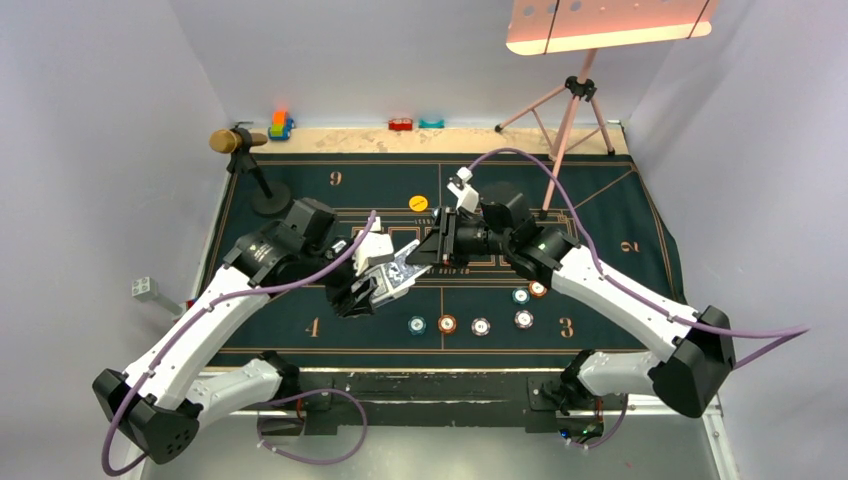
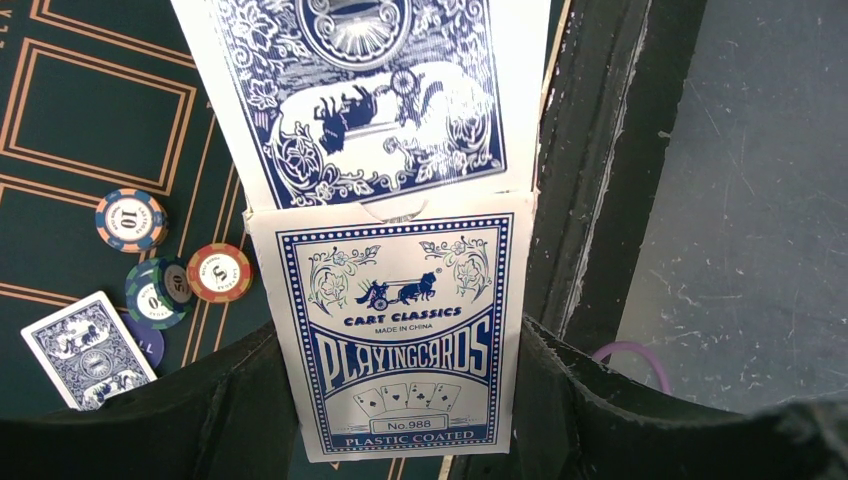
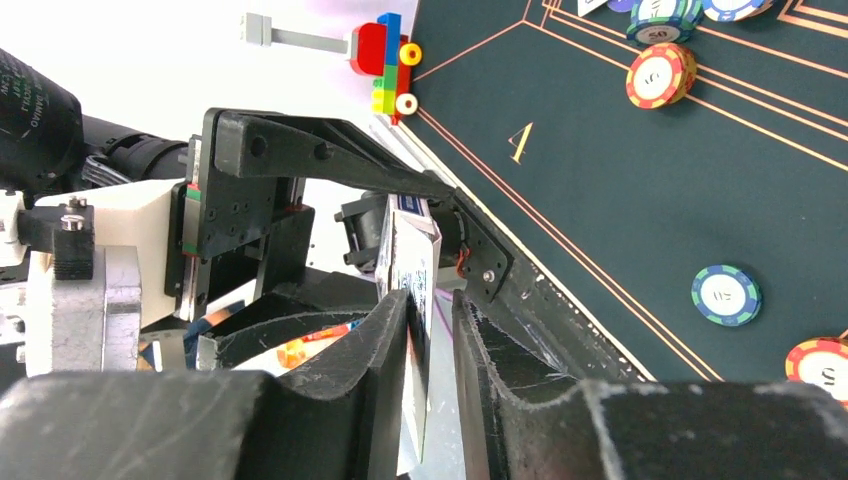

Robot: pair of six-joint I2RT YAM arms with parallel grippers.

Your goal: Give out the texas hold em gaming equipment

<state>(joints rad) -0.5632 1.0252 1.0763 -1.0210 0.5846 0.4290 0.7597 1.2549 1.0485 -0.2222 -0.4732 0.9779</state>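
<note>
- The left gripper (image 1: pixel 368 290) is pinched on the lower half of a blue-and-white pack of playing cards (image 2: pixel 400 330). It holds the pack off the dark green mat (image 1: pixel 610 300), just toward 9 o'clock from the mat's centre.
- A blue-backed card stands out of the pack at 12 o'clock in the left wrist view.
- The right gripper (image 3: pixel 432 335) meets the pack from its 2 o'clock side in the top view. Its fingers are close together on either side of the pack's white edge, and I cannot tell whether they press it.
- A row of chips lies at 4 to 5 o'clock from the pack: a teal chip (image 1: pixel 417 325), an orange-brown chip (image 1: pixel 447 323) and a white-grey chip (image 1: pixel 481 326). Three more chips lie near 3 o'clock of that row.
- A yellow disc (image 1: pixel 419 203) lies at 12 o'clock from the pack.
- One face-down card (image 2: pixel 88 350) lies on the mat beside a small cluster of chips.
- Small toys (image 1: pixel 281 124) sit beyond the mat's 12 o'clock edge.
</note>
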